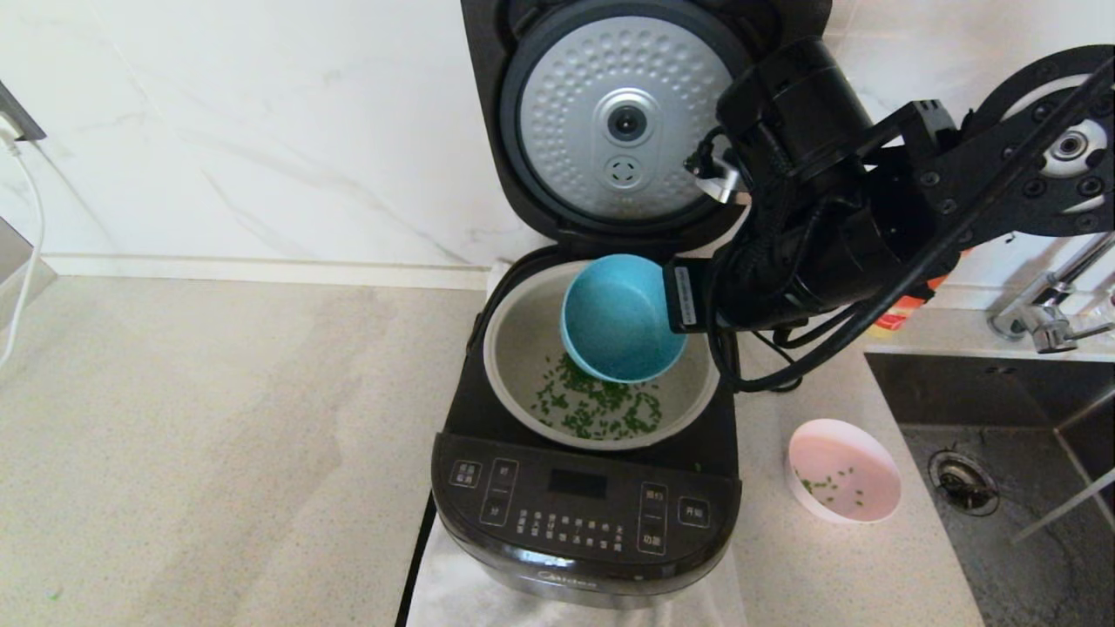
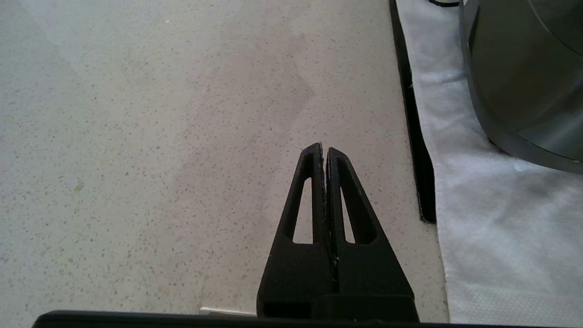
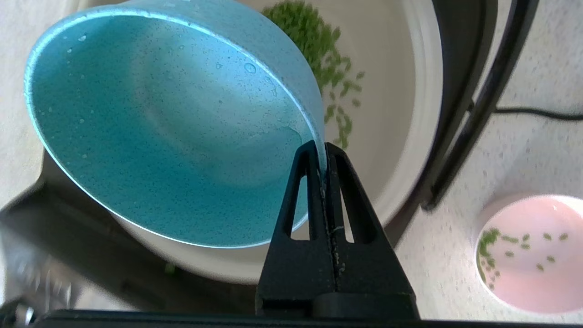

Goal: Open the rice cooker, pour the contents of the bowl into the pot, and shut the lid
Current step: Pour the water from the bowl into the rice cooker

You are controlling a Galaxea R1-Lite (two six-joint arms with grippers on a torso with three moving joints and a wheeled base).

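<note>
Blue bowl tipped over open rice cooker.
Right gripper [image 3: 324,148] clamped tight on rim of blue bowl [image 1: 620,318], tilted above the pot [image 1: 523,348]; green bits [image 1: 601,409] lie in pot. Lid [image 1: 618,122] upright. Rice cooker [image 1: 584,514] on surface [image 1: 218,435]. Pink bowl [image 1: 843,470] beside it. Left gripper [image 2: 324,150] fully closed, empty, over surface.

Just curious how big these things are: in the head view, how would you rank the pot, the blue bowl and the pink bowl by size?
1. Pot, clearly largest.
2. Blue bowl.
3. Pink bowl.
The bowls look close in size, and the blue one is held raised, nearer the camera, so their order is unsure.
</note>
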